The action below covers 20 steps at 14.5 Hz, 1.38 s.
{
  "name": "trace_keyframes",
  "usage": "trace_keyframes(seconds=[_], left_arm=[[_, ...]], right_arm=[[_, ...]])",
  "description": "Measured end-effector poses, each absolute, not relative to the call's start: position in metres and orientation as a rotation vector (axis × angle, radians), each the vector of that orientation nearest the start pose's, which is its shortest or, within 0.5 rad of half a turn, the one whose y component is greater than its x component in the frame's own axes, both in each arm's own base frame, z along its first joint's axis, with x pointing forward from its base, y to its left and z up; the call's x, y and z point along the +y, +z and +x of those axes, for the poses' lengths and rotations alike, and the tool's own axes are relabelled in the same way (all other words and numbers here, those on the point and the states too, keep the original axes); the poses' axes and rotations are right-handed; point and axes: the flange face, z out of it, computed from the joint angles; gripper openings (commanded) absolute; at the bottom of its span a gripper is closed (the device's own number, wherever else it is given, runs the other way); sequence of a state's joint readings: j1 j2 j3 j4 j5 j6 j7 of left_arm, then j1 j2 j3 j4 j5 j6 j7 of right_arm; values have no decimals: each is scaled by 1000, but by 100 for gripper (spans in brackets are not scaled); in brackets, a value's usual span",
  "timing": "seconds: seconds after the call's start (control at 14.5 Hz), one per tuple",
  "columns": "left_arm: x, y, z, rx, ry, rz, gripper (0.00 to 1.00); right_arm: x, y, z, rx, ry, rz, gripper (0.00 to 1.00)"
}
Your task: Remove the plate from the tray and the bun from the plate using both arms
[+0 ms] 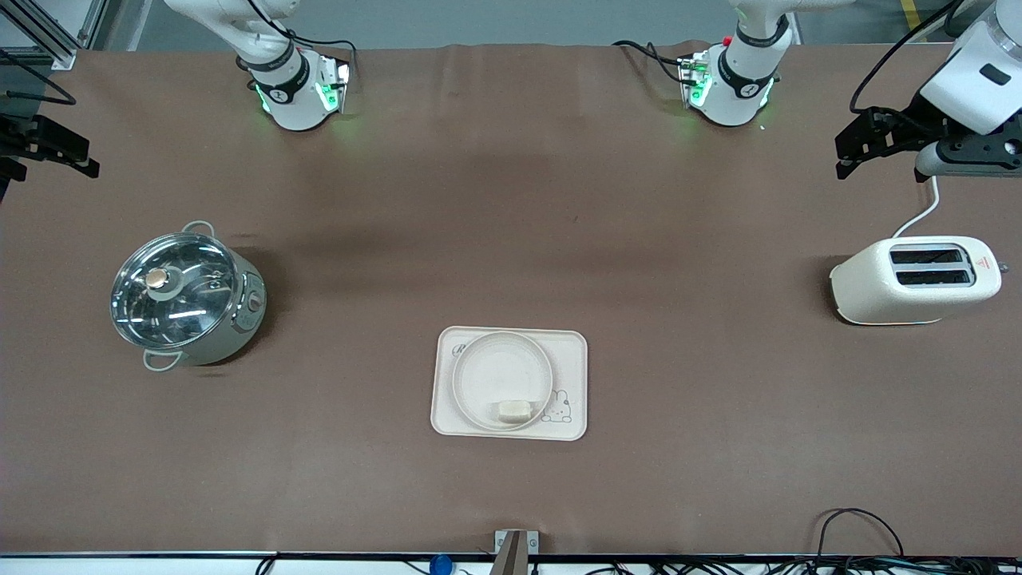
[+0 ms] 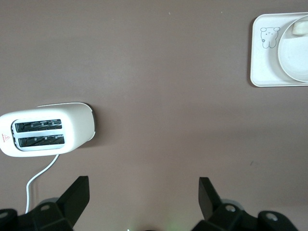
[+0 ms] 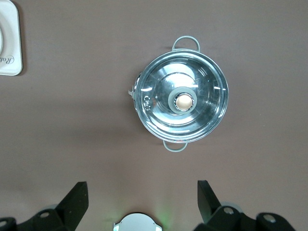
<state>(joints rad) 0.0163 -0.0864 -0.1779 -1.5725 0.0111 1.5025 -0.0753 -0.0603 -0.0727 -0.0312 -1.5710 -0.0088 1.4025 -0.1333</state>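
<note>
So across the table you've got one lidded pot (image 1: 185, 297) at the right arm's end, one tray (image 1: 509, 383) in the middle with the plate (image 1: 502, 382) on it and the single bun (image 1: 512, 410) lying in the plate at its camera-side rim, then one toaster (image 1: 915, 279) at the left arm's end. The front view only catches the right gripper (image 1: 48, 148) and left gripper (image 1: 866, 144) up at the table's ends. The wrist views show both with fingers spread wide, holding nothing: right gripper (image 3: 139, 204) beside the pot, left gripper (image 2: 144, 202) beside the toaster.

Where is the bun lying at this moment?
In the front view, the bun lies inside the plate, against the part of its rim nearest the front camera. The plate sits on the rabbit tray, mid-table between the pot and toaster.
</note>
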Motion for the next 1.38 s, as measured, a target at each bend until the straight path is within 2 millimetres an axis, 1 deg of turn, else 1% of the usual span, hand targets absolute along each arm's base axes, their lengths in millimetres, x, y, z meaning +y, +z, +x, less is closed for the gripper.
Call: trace_keyframes(seconds=[0.28,0.55,0.76,0.9,0.97,1.03,1.1,1.24,1.38], left_arm=[[-84,664,514,123,-31,-3115,100],[-80,670,515,109,-50,-3117,100],[-79,664,519,107,-32,-3118,100],[-81,658,522,115,-15,-3119,100],[-82,656,524,118,-9,-3119,100],[-82,655,525,119,-6,-3119,100],[-83,655,525,119,-7,-3119,100],[-82,657,525,119,-11,-3120,100],[-82,658,525,119,-16,-3120,100]], right_arm=[[-49,649,513,-65,140,-3134,100],[-48,646,513,-66,151,-3133,100],[-48,645,513,-69,151,-3130,100],[-42,645,514,-83,144,-3114,100],[-33,645,516,-106,129,-3091,100],[-18,642,521,-143,108,-3069,100],[1,633,528,-176,99,-3048,100],[47,604,549,-175,108,-2986,100],[87,561,572,-161,145,-2934,100]])
